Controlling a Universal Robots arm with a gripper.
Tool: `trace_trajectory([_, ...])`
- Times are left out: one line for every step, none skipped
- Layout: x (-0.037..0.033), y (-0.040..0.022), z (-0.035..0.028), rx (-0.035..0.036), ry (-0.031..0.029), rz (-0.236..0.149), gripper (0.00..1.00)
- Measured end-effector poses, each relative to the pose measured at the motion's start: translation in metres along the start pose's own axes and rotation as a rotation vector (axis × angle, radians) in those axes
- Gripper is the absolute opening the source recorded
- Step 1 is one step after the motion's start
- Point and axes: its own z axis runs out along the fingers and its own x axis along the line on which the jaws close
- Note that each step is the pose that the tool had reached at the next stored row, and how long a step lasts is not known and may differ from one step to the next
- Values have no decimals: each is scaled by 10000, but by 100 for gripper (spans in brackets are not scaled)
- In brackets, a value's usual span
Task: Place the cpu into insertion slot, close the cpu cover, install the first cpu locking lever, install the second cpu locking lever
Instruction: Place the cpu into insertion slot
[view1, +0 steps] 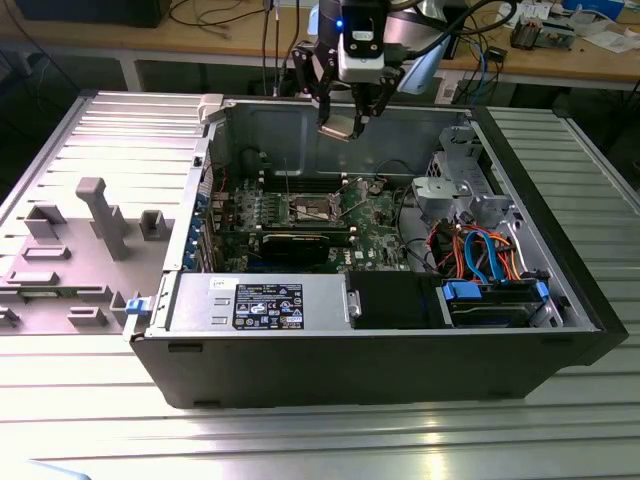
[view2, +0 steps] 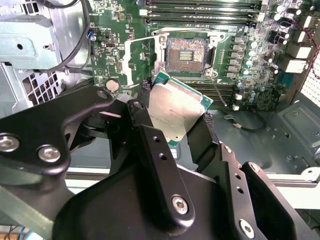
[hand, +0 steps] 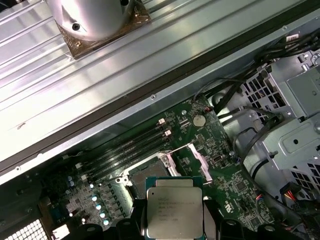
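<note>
cpu (view2: 176, 107): clamped by its edges in the gripper, hanging in the air over the open case, tilted. I see it at the fingertips in the first wrist view (hand: 174, 212) and the exterior view (view1: 338, 129) too.
gripper (view1: 344, 120): closed narrow on the cpu, one black finger (view2: 150, 132) on each side. It sits high, about level with the case's back wall in the exterior view.
insertion slot (view2: 186, 54): bare, dark centre with a shiny rim, on the green board below and just past the cpu. The cpu is well apart from it and not seated. I see it in the exterior view (view1: 312, 208) as well.
cpu cover (hand: 199, 159): flipped up and open beside the slot.
locking levers: I cannot tell their position.
memory slots (view2: 200, 9): long black rows just beyond the slot.
case (view1: 350, 370): lying on its side, open face up, on the ribbed metal table (view1: 300, 440).
grey fixture tray (view1: 90, 235): on the table at the exterior view's left, beside the case.
</note>
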Motion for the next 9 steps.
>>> trace_trajectory([0, 0, 1, -2, -7, 116, 55])
trace_trajectory([0, 0, 1, -2, -11, 185, 55])
trace_trajectory([0, 0, 1, -4, -17, 275, 55])
trace_trajectory([0, 0, 1, -4, -22, 363, 55])
trace_trajectory([0, 0, 1, -4, -26, 420, 55])
trace_trajectory([0, 0, 1, -6, -31, 502, 55])
trace_trajectory([0, 0, 2, -7, -38, 618, 55])
trace_trajectory([0, 0, 1, -7, -42, 674, 55])
trace_trajectory([0, 0, 1, -7, -45, 738, 55])
